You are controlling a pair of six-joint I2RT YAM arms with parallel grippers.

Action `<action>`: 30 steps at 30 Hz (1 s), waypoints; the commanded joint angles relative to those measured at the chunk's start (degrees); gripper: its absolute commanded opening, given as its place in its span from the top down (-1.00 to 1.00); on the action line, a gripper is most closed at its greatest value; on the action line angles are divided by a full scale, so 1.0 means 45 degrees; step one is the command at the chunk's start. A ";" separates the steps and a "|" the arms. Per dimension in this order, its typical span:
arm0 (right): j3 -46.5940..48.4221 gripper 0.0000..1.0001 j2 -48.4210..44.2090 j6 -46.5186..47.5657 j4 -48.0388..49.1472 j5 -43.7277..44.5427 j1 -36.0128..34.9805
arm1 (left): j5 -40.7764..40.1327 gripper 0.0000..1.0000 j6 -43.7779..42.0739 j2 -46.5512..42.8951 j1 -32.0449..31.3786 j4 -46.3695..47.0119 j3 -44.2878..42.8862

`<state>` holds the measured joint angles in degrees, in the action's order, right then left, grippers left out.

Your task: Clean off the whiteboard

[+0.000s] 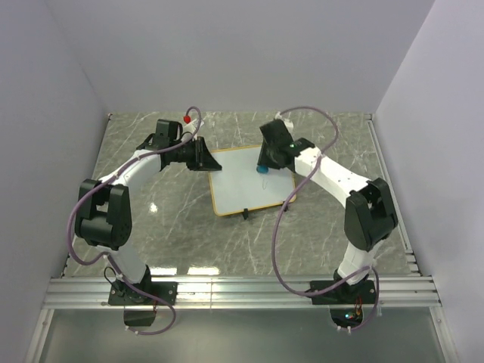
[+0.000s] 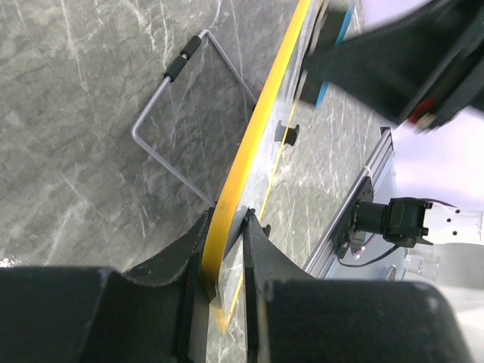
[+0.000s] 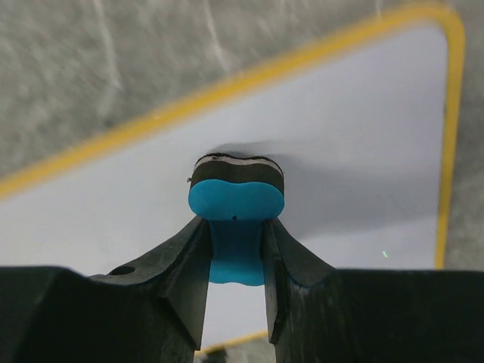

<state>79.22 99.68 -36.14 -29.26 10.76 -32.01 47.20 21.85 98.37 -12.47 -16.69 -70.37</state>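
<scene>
I am looking into a white-walled cell with a grey marbled table (image 1: pixel 174 227) across its floor. Both arms are meeting over the middle of it. The left arm (image 1: pixel 102 212) is holding at the board's far left corner, and the right arm (image 1: pixel 369 212) is poised over its far right part. Between them the whiteboard (image 1: pixel 242 185) is sitting mid-table, seemingly propped at a slant on a wire stand (image 2: pixel 162 125) that is showing behind it in the left wrist view. I cannot tell how steep the slant is. The left jaws are closed on the board's orange frame (image 2: pixel 257 136), pinching the edge to steady it. The right jaws are gripping the blue eraser (image 3: pixel 236 198), and its dark felt face is pressing on the white surface near the far right corner.

I am judging the step in hand to be the wiping itself. To do it well, I am planning these points:
- Lay the felt flat rather than riding on one edge.
- Press only moderately, since a propped board may flex or tip.
- Run overlapping strokes across toward the clamped corner, stopping short of the left jaws and of the frame.

I am seeing no marks around the eraser in the right wrist view. The top view is showing a small dark scribble just below the eraser, so I am assuming that spot needs covering.
</scene>
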 commanded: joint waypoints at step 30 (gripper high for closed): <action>-0.0500 1.00 -0.0044 0.0002 0.0135 0.1005 -0.0934 | -0.1231 0.99 -0.0421 0.0777 -0.0256 -0.0491 -0.0261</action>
<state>69.71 96.97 -37.39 -30.89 12.34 -36.18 47.66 21.69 99.72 -12.45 -16.23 -71.18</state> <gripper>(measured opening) 0.361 0.212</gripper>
